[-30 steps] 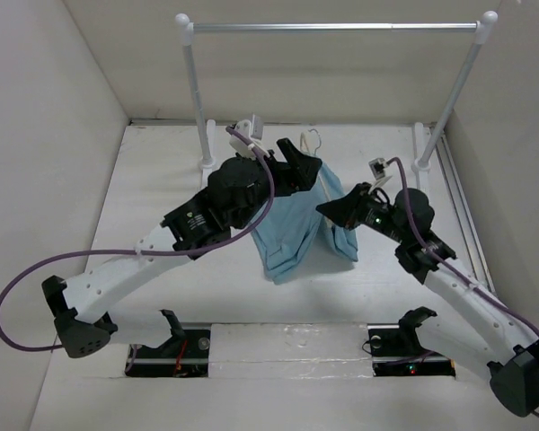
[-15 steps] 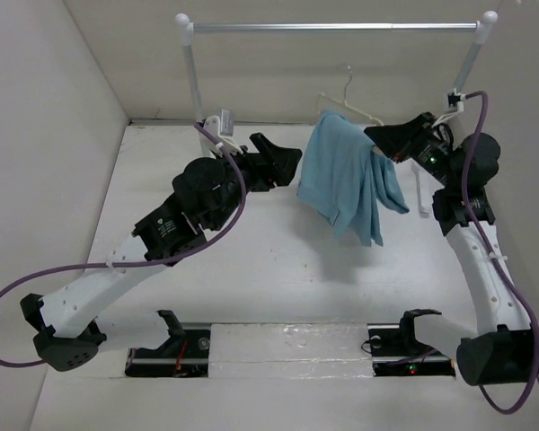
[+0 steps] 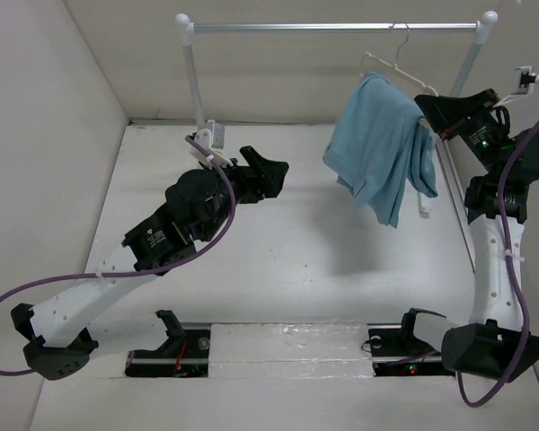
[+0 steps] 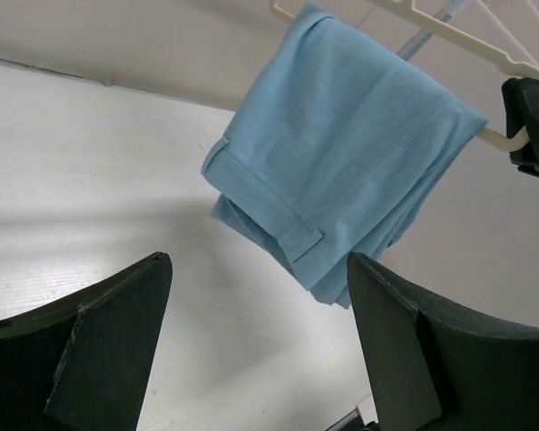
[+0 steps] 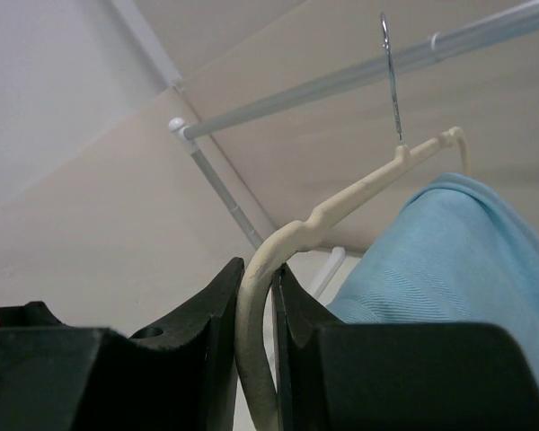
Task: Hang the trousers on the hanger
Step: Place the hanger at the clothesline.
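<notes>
The sky-blue trousers [image 3: 380,148] hang folded over the bar of the beige hanger [image 3: 379,65], high up at the right, just below the metal rail [image 3: 332,28]. My right gripper [image 3: 428,106] is shut on the hanger's right end; in the right wrist view the beige hanger [image 5: 341,205] runs up from between the jaws, its wire hook [image 5: 391,72] near the rail [image 5: 359,76], trousers [image 5: 449,260] at right. My left gripper [image 3: 271,171] is open and empty, left of the trousers. The left wrist view shows the trousers [image 4: 341,153] and hanger [image 4: 449,31] ahead.
The clothes rail stands on two white posts [image 3: 196,99] at the back of the white table [image 3: 278,260]. White walls [image 3: 45,135] close in left, right and behind. The arm bases [image 3: 171,337] sit along the near edge.
My right gripper has lifted the hanger with the trousers up and to the right, close to the rail. My left gripper has let go and drawn back to the left, open.
</notes>
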`<state>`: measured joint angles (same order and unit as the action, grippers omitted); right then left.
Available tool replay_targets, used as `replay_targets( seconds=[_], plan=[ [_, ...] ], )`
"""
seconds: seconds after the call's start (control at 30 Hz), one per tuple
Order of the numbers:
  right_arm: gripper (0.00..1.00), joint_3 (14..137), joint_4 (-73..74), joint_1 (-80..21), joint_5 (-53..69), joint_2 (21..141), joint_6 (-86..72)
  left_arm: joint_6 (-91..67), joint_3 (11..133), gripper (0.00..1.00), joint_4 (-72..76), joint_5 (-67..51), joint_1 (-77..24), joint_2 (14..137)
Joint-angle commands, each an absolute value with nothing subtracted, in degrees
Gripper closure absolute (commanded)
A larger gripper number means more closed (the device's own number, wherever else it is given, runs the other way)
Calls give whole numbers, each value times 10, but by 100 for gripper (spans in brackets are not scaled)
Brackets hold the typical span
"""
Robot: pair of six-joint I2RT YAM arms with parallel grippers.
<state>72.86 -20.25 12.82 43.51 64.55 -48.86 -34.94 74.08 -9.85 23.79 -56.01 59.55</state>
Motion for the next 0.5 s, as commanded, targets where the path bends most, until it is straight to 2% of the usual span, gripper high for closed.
replay_targets(
  seconds=[0.0,0.47],
  plan=[
    [100,796,-344,156,426,622,-504,-345,744,25,-89,242,-558,585],
    [100,808,-374,251,393,697,-498,-368,677,26,-83,191,-558,577]
  ],
)
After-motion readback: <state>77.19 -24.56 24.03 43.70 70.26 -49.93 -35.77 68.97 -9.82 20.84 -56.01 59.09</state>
